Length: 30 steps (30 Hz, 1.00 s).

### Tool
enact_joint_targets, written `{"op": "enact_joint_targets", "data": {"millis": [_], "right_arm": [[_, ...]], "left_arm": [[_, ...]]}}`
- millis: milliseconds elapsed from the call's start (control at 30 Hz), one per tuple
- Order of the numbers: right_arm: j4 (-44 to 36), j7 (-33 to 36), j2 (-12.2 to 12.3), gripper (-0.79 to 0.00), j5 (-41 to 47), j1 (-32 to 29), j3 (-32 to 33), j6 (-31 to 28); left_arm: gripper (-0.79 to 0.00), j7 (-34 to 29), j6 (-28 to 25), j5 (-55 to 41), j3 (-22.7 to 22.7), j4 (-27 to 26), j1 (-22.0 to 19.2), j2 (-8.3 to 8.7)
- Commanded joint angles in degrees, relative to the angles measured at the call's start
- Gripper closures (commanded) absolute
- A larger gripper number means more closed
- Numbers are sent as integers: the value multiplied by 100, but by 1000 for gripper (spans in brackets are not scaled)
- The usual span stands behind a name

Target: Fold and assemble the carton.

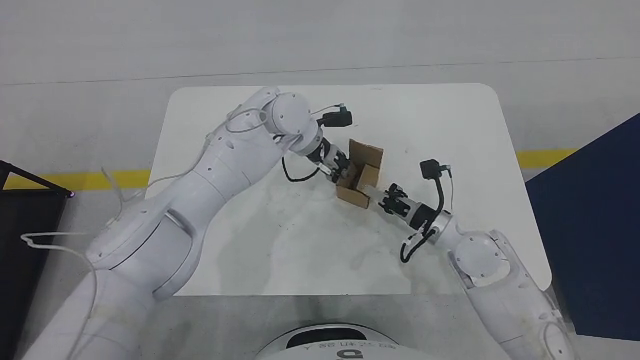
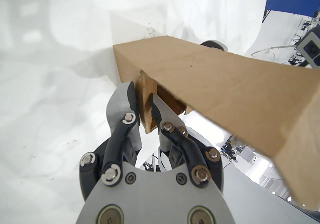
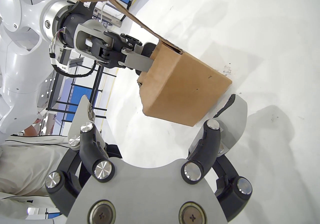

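Table (image 1: 450,130): white, carrying the work near its middle.

Carton (image 1: 360,172): brown cardboard, at mid-table between the two arms. The body is already squared up into a box, with its side walls folded and holding shape. It appears tilted, with one lower corner down at the table surface. One long flap (image 3: 120,7) stands up and away from the body, not closed.

Left gripper (image 2: 143,100): closed on a short cardboard tab at the carton's open end, one finger on either face of the tab. This arm alone supports the carton.

Right gripper (image 1: 388,198): fingers spread wide and holding nothing. It sits just beside the carton's closed end, with one fingertip near the lower corner. Contact cannot be confirmed.

Assessment: forming of the body is judged done. Left to do, as far as can be seen, are folding down the raised flap and tucking in the open end. The task is judged past halfway and not complete.
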Motion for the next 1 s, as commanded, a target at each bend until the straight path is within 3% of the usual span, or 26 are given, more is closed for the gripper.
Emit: {"op": "enact_joint_targets", "data": {"millis": [0,300,333,367,400,700,833,967], "right_arm": [[6,-5,2,-785,-5,6,-2,3],[-130,-66,20,-785,-51,-18,46,53],[-154,-74,22,-785,-57,-18,52,59],[-175,-84,25,-785,-73,-19,60,70],[-192,-95,26,-785,-71,-23,68,81],[-412,-382,48,-785,-157,-74,246,-24],[-538,-1005,42,-785,-565,-57,377,-149],[-489,-1419,22,-785,-1086,155,352,23]], "left_arm": [[0,-11,-9,-5,0,41,-25,-21],[0,-138,106,131,-79,-80,-98,-5],[-123,-127,99,183,-98,-112,-96,13],[-674,-110,78,247,-120,-150,-93,36],[-785,-82,11,277,-162,-192,-77,64],[-785,338,-558,787,-864,-532,258,552],[-785,583,-976,928,-1405,-935,714,871],[-785,322,-1197,1367,-1834,-1465,1210,1193]]}}
